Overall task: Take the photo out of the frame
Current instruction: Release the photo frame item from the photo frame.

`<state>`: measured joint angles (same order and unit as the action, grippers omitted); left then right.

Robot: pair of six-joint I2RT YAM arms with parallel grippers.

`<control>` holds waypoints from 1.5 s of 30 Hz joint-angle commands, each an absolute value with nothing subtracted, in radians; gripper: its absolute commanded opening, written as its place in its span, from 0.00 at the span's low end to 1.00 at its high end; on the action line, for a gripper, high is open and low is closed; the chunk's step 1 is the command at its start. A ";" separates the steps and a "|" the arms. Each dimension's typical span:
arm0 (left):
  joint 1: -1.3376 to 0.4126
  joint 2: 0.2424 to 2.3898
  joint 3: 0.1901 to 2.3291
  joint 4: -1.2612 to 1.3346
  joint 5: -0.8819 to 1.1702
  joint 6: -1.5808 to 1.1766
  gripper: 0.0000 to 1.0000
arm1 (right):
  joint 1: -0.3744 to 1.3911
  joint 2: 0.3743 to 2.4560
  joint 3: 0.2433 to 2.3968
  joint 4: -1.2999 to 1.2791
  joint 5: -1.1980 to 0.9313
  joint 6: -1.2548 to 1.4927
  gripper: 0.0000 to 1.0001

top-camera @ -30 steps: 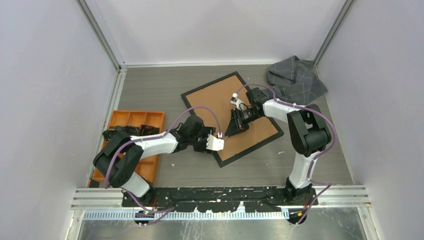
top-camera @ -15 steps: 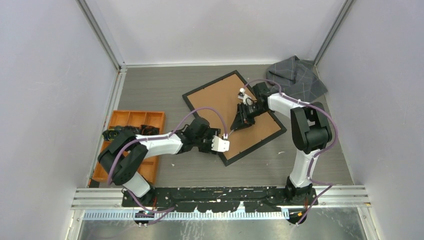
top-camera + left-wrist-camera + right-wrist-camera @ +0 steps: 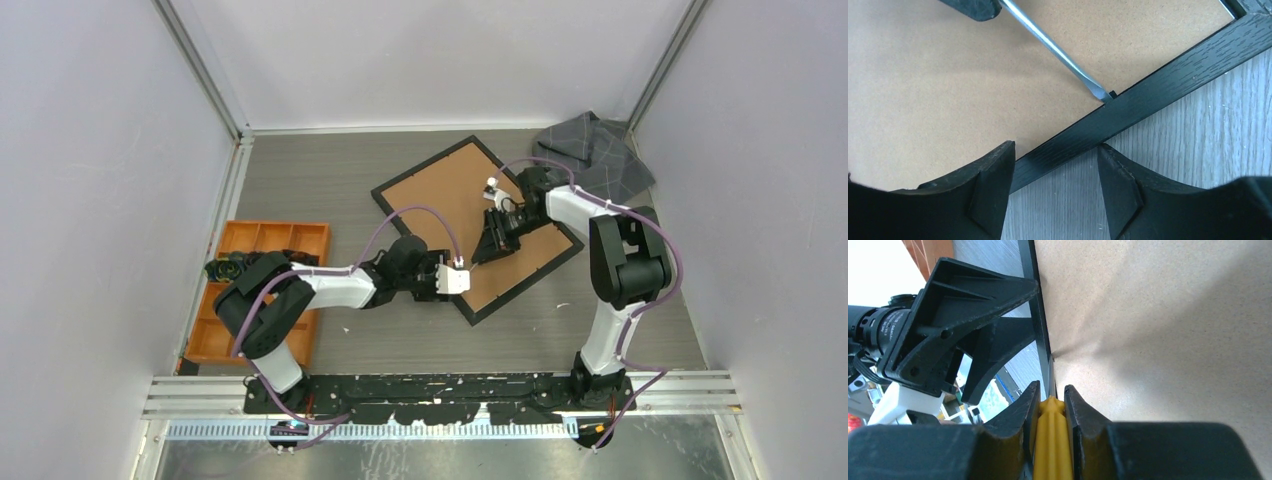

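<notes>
At your far left an orange plastic compartment tray (image 3: 262, 240) sits on the grey wood-grain table (image 3: 330, 180). Your left gripper (image 3: 1055, 150) stands part-way wide and holds nothing. Its black fingers (image 3: 993, 185) are astride one rail of the large black-bordered rectangular frame (image 3: 435, 190), which lies face down mid-table with its brown fibreboard backing (image 3: 948, 90) up. The photo shows in no view. Your right gripper (image 3: 1050, 390) is clamped on the yellow-handled flat-blade screwdriver (image 3: 1058, 55), whose steel tip touches a small black tab at the rail's inner edge. A crumpled grey checked cloth (image 3: 590, 155) lies far right.
</notes>
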<state>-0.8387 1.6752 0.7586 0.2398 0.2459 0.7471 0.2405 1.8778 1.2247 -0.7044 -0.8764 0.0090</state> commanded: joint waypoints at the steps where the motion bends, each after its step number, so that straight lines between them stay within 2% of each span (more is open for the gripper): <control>1: -0.845 1.707 0.683 0.400 0.277 0.736 0.64 | 0.192 1.838 1.213 -0.712 -0.897 -0.130 0.01; 9: -0.844 1.718 0.572 0.638 0.267 0.763 0.66 | 0.143 1.875 1.245 -0.762 -0.980 -0.313 0.01; 19: -0.844 1.717 0.559 0.669 0.275 0.758 0.66 | 0.157 1.874 1.200 -0.678 -0.980 -0.289 0.01; 38: -0.844 1.717 0.541 0.701 0.276 0.761 0.64 | 0.174 1.941 1.224 -0.778 -1.048 -0.348 0.01; 45: -0.845 1.725 0.559 0.689 0.252 0.751 0.57 | 0.200 1.908 1.200 -0.786 -1.028 -0.370 0.01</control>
<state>-0.8387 1.6978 0.5529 0.6933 0.2615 0.7479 0.1623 1.9377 1.2125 -0.7460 -1.0637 -0.3214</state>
